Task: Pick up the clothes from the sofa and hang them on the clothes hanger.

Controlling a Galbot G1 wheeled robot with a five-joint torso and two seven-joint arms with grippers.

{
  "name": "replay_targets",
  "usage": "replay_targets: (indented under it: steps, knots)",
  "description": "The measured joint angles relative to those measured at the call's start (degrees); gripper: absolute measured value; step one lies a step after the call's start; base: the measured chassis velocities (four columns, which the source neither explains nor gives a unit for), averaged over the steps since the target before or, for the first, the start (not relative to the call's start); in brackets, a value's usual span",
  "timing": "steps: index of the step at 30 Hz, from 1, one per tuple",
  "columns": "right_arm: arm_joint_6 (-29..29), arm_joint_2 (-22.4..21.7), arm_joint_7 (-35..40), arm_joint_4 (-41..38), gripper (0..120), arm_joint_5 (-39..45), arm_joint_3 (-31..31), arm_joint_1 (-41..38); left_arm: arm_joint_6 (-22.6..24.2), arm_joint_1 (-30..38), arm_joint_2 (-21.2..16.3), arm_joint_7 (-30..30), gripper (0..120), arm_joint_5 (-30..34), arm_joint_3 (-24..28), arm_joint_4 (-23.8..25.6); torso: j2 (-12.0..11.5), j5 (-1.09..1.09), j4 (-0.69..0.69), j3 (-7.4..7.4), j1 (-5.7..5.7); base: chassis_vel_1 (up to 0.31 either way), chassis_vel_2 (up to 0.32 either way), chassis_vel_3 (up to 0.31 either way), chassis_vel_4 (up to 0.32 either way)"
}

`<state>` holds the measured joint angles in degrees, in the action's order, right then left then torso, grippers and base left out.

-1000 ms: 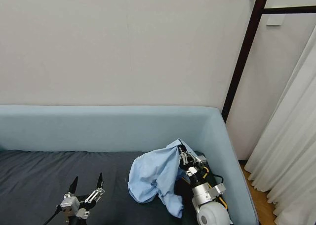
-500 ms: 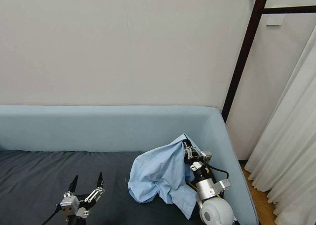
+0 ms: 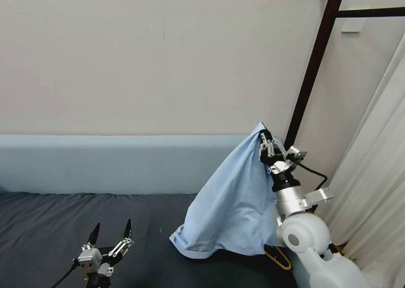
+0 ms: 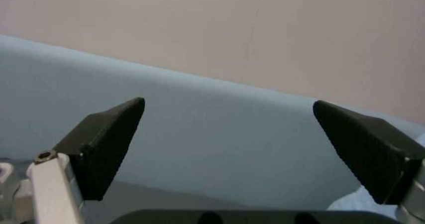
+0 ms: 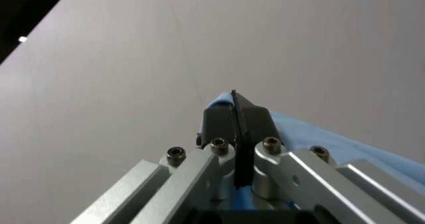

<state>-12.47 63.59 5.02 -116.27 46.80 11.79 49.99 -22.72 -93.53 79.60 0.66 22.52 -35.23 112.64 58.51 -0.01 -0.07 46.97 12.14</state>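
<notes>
Garment [image 3: 231,202], pale blue, hangs at centre right of the head view, pinched at its top edge by my right gripper [image 3: 269,150], whose jaws are clamped together on it. It drapes limp, hem low over the sofa [image 3: 95,161] seat. I judge it light, soft and prone to swing or slip, so a bunched fold grips best. My left gripper [image 3: 112,228] sits spread wide, lower left. The clothes hanger [image 3: 313,73] stands upper right.

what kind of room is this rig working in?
Probably a living room or home mock-up: a light blue sofa against a plain wall, a dark wooden clothes stand and a white curtain. The right gripper holds a blue garment up near the stand; the left gripper hangs low over the seat.
</notes>
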Motion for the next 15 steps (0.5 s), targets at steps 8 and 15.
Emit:
replay_targets:
  steps: [8,15]
  knots:
    - [1.57,0.85,0.5,-5.41,0,-1.4,-3.42,4.27,0.06,0.96,0.06,-0.08,100,0.05,0.09,-0.9,0.0,0.0,-0.01,0.0,0.0,0.0,0.0,0.0,0.0]
    - [3.28,3.36,5.28,2.08,0,-12.96,-7.54,7.9,-0.33,0.9,0.18,-0.19,100,0.06,0.05,-0.98,0.0,0.0,0.0,0.0,-0.01,0.0,0.0,0.0,0.0]
